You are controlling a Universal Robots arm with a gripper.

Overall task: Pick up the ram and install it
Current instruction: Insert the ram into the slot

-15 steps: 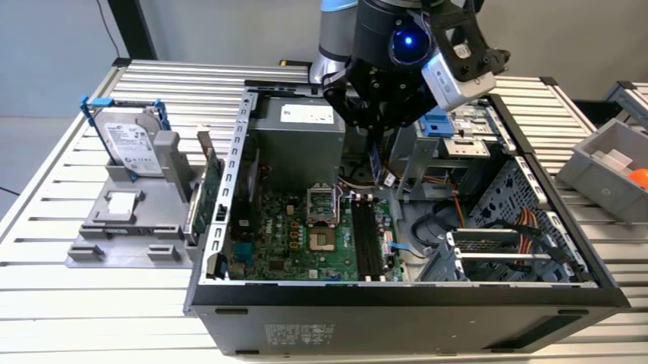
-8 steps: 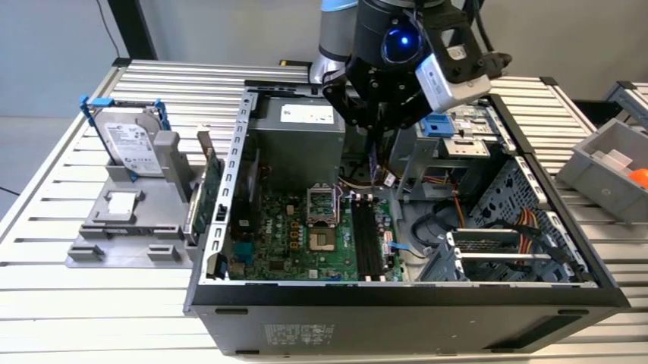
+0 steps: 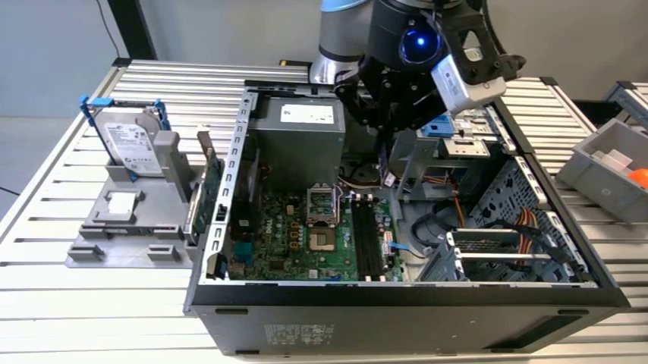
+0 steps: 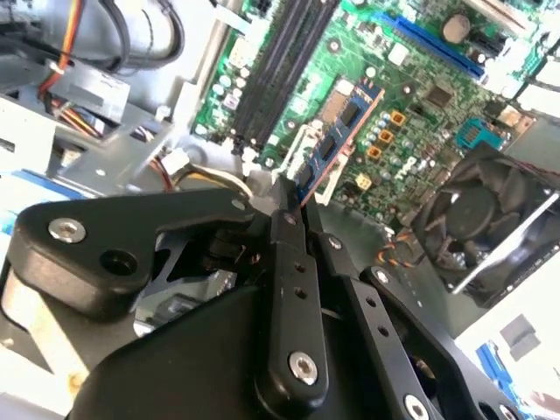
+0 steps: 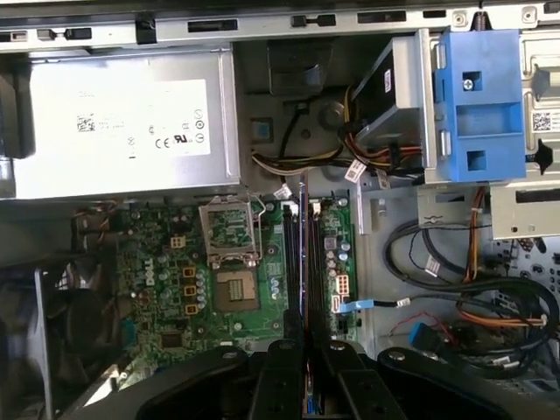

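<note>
gripper point(image 4: 293, 197) clamping ram point(image 4: 341, 136), above motherboard point(image 4: 420, 79)

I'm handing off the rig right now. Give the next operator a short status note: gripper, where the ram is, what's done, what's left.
Gripper: shut on the ram, held at one end between the fingers.
Ram: in the air inside the open computer case, above the motherboard. In the first wrist view it appears edge-on, lined up along the long black memory slots.
Done: ram picked up and carried over the slots.
Left: it is not seated yet; the slots look empty in the exterior view. Lowering and pressing in remain.
</note>
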